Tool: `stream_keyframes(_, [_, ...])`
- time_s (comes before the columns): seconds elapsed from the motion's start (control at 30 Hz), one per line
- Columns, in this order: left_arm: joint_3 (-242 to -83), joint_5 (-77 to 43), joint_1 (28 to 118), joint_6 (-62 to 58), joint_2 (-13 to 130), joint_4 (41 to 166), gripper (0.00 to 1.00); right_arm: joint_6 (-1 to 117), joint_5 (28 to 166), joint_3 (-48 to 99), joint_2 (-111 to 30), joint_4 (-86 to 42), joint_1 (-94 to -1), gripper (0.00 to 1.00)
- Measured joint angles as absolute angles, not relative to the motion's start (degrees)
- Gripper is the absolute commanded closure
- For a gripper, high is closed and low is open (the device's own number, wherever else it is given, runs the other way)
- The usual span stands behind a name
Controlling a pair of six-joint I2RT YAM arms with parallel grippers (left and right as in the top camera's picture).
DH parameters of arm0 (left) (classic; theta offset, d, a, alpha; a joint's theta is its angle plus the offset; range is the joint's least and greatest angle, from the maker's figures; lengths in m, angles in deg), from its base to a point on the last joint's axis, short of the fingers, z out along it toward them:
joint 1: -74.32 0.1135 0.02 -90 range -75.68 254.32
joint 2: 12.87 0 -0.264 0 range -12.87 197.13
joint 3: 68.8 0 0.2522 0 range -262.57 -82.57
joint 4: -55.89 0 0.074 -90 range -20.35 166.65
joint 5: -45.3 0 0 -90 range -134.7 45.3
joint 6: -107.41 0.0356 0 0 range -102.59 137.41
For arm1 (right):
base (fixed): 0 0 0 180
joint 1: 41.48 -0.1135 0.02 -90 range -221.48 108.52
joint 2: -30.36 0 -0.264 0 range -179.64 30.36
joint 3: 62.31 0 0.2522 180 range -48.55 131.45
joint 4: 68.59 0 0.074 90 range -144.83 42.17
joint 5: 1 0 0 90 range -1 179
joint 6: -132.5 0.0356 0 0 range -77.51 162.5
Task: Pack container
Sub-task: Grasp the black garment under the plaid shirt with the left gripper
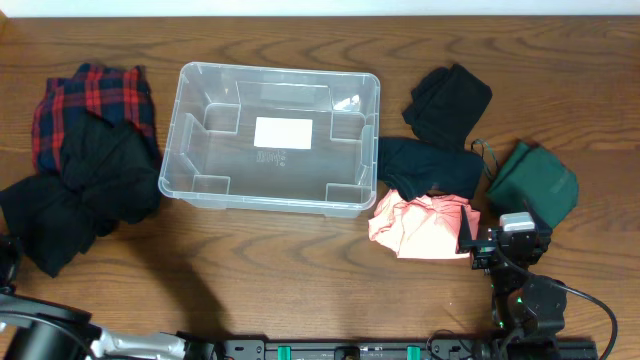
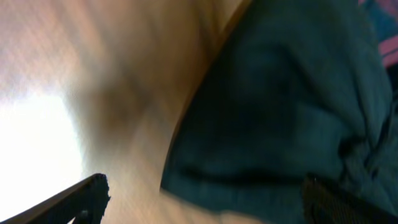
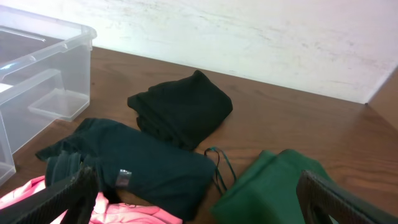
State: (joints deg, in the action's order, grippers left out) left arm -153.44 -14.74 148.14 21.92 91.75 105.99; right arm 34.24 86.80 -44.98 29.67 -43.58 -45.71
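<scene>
The container [image 1: 190, 130], a clear plastic bin with a white label on its bottom, stands empty at the table's middle; its corner shows in the right wrist view [image 3: 74, 37]. My right gripper [image 1: 505, 245] is open and empty, well above the pink garment [image 1: 425, 225] and beside the green garment [image 1: 535, 180]. In the right wrist view its fingers [image 3: 199, 208] frame the dark teal garment [image 3: 143, 162] and the green garment [image 3: 273, 186]. My left gripper [image 2: 205, 208] is open and empty, close over a dark garment [image 2: 280, 106]; the view is blurred.
A red plaid shirt [image 1: 90, 100] and a black garment [image 1: 85, 190] lie left of the container. A black garment [image 1: 448, 100] and the dark teal garment [image 1: 430, 165] lie to its right. The left arm [image 1: 40, 330] is at the front left corner.
</scene>
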Motion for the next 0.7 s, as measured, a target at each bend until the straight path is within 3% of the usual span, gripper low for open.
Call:
stream_keyframes(0.47, [-154.6,5.0,144.2,24.5,106.5,85.1,0.06,34.2,86.8,-45.0,29.7,-43.6,-45.7,0.01])
stream_keyframes(0.53, [-154.9,6.6,143.0,24.5,107.4,84.3,0.15,34.2,86.7,-45.0,29.7,-43.6,-45.7,0.01])
stream_keyframes(0.6, [-155.1,7.6,142.0,24.3,107.9,84.2,0.30,34.2,86.6,-45.0,29.7,-43.6,-45.7,0.01])
stream_keyframes(0.7, [-155.1,7.7,141.4,23.1,108.7,85.0,0.69,34.2,86.6,-45.0,29.7,-43.6,-45.7,0.01])
